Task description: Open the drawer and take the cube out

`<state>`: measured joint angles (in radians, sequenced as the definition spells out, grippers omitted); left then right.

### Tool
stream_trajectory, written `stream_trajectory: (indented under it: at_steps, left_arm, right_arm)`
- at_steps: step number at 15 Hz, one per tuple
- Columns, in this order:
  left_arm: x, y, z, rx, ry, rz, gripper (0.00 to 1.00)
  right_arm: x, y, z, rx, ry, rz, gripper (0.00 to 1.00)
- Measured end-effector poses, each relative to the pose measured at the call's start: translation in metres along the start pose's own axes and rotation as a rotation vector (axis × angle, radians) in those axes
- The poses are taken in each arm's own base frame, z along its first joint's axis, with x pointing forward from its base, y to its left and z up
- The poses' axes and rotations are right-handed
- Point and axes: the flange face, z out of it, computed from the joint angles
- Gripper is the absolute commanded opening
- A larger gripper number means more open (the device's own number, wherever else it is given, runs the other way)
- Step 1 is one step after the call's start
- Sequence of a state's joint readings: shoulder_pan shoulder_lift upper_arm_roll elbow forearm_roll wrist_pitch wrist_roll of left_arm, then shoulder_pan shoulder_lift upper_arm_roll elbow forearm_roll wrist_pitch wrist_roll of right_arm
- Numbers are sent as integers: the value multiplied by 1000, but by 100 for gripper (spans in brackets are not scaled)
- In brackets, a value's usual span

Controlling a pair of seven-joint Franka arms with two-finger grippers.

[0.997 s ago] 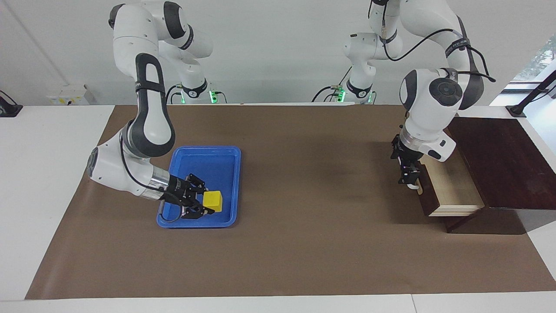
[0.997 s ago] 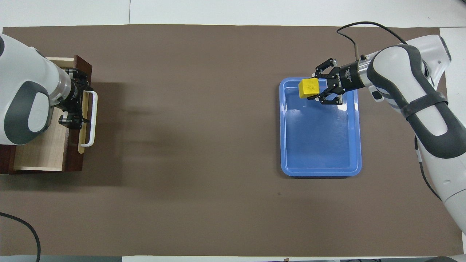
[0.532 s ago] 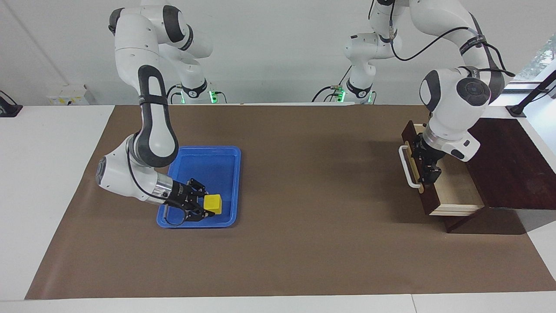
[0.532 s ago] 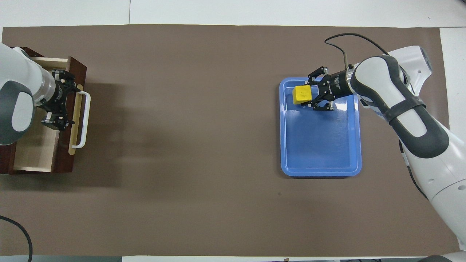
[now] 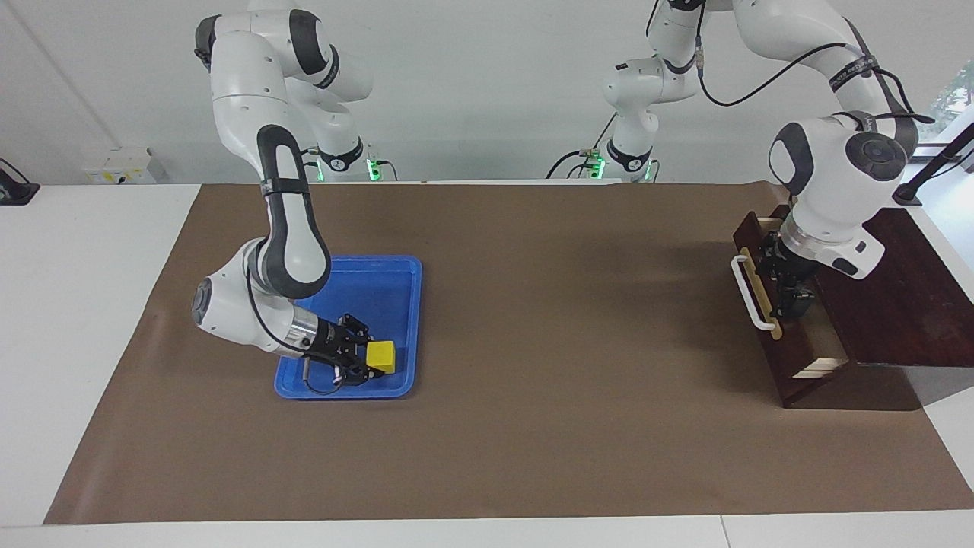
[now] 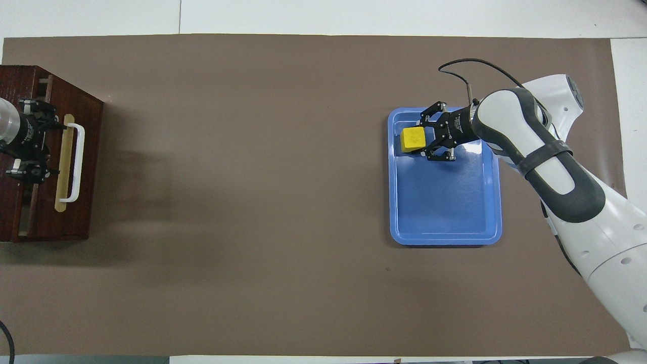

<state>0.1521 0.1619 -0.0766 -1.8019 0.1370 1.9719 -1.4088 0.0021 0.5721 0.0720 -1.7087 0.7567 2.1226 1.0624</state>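
Facing view: right gripper (image 5: 370, 365) clamped on the cube (image 5: 380, 356), low in the blue tray (image 5: 407, 304) at its end farther from the robots.
Left gripper (image 5: 784, 283) spread wide just outside the drawer (image 5: 768, 346) front by the white handle (image 5: 746, 293), holding nothing. Brown mat (image 5: 548, 304) between tray and drawer lies open. Versus a second ago: drawer pushed nearly shut, cube lowered toward the tray floor.

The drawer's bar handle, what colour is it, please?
White handle, on a tan strip; clearest overhead.
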Motion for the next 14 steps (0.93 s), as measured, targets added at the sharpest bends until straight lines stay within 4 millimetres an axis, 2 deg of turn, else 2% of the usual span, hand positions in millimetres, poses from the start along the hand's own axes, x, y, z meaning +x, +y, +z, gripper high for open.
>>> stream_trajectory:
  at_steps: [4, 7, 8, 9, 10, 14]
  left_arm:
    - [23, -5, 0, -10, -5, -20, 100]
    - [24, -6, 0, -13, -9, -12, 100]
    - [25, -6, -1, -13, -9, -13, 100]
    - [25, -6, -1, -14, -9, -13, 100]
    - [25, -6, -1, -14, -9, -13, 100]
    - [17, -3, -5, -23, 0, 37, 100]
  right_arm:
    - [-8, 0, 6, 8, 7, -9, 0]
    - [-8, 0, 6, 8, 6, -8, 0]
    - [-8, 0, 6, 8, 6, -8, 25]
    - [-8, 0, 6, 8, 6, -8, 57]
    - [-8, 0, 6, 8, 6, -8, 72]
    - [-5, 3, 9, 0, 6, -3, 74]
